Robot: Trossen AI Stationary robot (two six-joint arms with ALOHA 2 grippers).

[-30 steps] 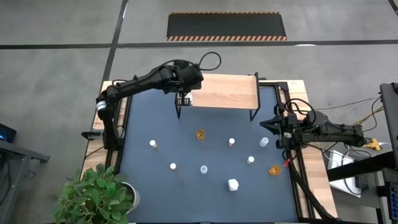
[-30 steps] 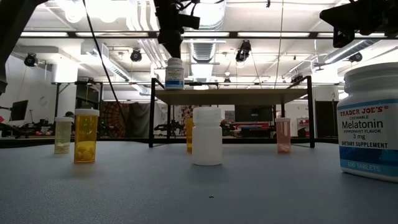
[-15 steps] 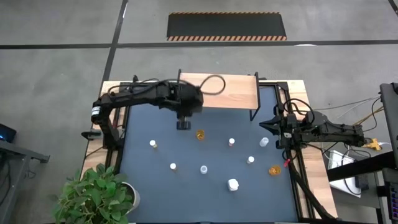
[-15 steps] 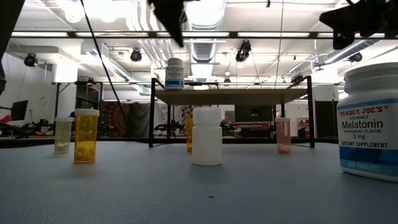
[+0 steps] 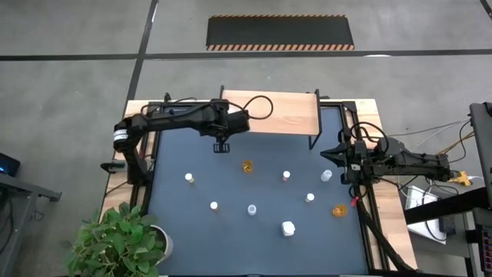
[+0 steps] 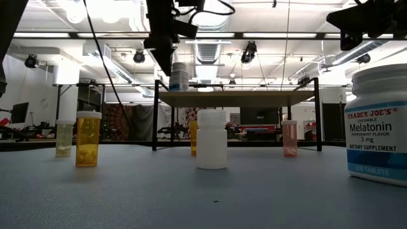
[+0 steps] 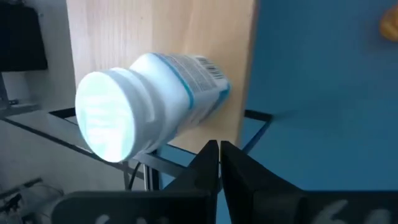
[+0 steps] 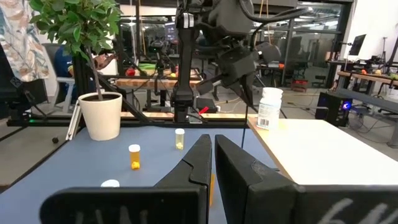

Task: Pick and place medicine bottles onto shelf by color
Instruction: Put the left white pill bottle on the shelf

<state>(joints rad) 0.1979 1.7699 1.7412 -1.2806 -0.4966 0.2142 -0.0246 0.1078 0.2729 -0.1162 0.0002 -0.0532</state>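
High view shows the left tool [image 5: 222,145] in the upper middle of the frame, over the dark mat just below the near left corner of the shelf [image 5: 280,111]. In the left wrist view its fingers are pressed together with nothing between them, and a white bottle [image 7: 146,102] stands on the shelf edge beyond them, apart from the tool. In the low view that bottle [image 6: 179,76] sits upright at the shelf's left end. So one placement looks finished, and the step in hand is bringing the shut fingers down beside that same bottle.

Nine bottles remain on the desk; the orange one [image 5: 247,165] lies nearest, centre of frame. The next move calls for bringing the shut fingers back up beside the shelf bottle. The right tool [image 5: 330,155] waits clenched and empty at the mat's right edge.
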